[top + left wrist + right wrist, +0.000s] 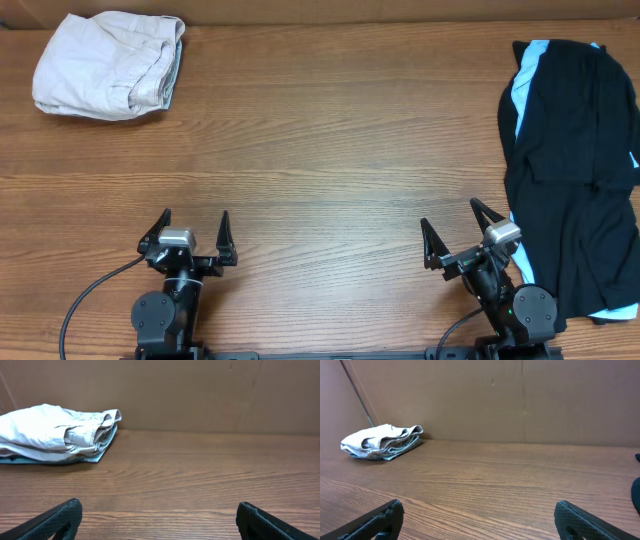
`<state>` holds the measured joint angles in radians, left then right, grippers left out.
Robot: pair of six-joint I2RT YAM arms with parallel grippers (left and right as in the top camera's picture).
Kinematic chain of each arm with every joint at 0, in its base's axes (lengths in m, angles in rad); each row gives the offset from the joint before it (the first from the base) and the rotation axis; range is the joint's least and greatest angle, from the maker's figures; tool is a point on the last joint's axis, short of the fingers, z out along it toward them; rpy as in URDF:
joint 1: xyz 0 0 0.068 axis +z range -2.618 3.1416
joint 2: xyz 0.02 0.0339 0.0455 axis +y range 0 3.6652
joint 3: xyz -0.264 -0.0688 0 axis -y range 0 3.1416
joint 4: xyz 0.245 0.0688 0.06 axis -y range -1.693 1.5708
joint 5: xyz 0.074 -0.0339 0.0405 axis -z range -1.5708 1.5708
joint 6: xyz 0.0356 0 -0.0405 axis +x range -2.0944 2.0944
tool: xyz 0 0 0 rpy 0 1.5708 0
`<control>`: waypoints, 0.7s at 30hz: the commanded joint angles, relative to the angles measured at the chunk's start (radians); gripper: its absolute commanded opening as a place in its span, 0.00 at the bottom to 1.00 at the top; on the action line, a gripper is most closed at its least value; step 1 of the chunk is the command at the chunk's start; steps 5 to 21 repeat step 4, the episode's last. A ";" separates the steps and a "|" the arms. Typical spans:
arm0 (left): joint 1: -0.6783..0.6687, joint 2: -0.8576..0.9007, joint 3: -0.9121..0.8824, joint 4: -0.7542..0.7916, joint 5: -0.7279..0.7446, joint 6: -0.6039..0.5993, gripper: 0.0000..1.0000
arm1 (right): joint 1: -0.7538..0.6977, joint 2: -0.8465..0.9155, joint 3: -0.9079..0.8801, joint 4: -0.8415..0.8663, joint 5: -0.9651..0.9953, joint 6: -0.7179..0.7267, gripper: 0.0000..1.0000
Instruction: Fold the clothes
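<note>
Beige shorts [108,66] lie folded at the far-left corner, black garment [575,170] along the right edge; left gripper [194,216] and right gripper [449,212] both spread, empty.

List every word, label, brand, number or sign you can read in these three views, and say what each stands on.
None: no text can be read in any view.
The folded beige shorts, the black garment with light-blue panels, the wooden table and the brown back wall show no print.
The left gripper and right gripper carry no readable marking.
</note>
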<state>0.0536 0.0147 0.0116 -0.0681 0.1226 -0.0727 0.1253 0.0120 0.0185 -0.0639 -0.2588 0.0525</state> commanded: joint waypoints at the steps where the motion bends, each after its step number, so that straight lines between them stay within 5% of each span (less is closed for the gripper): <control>1: -0.002 -0.010 -0.006 0.002 -0.003 -0.010 1.00 | 0.004 -0.007 -0.010 0.006 -0.004 0.003 1.00; 21: -0.002 -0.010 -0.006 0.002 -0.003 -0.010 1.00 | 0.004 -0.007 -0.010 0.006 -0.004 0.003 1.00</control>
